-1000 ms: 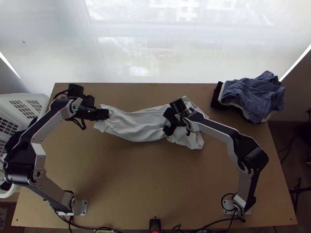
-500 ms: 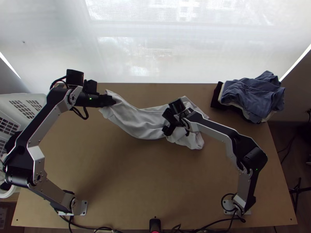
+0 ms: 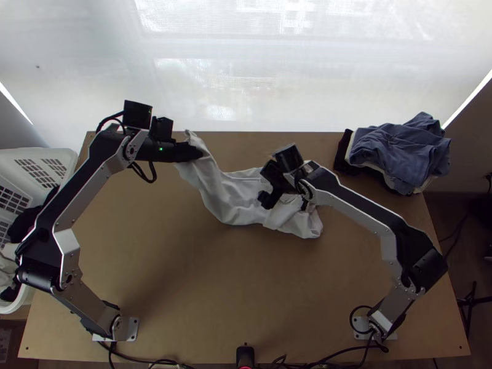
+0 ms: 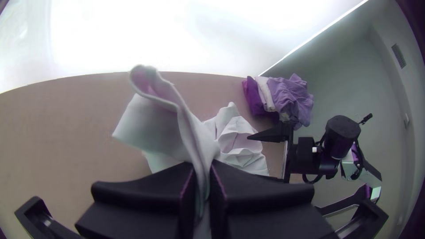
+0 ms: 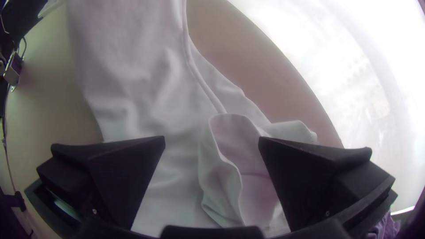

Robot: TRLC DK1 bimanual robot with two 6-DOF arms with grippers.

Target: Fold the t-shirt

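Note:
A white t-shirt lies bunched on the table's far middle, one end lifted toward the upper left. My left gripper holds that end in the top view; in its own wrist view the left gripper is shut on a strip of the cloth. Over the shirt's right part is my right gripper. The right wrist view has the right gripper open, its fingers wide apart above the white cloth, with a folded-over edge between them.
A pile of clothes, blue on top, rests at the table's far right corner. A white basket with dark cloth in it stands off the left edge. Bare table stretches between the two bases.
My left gripper has moved right and up the picture, drawing the shirt's end along. The right gripper stayed put at first, then lifted clearly; its arm has shifted right at the elbow.

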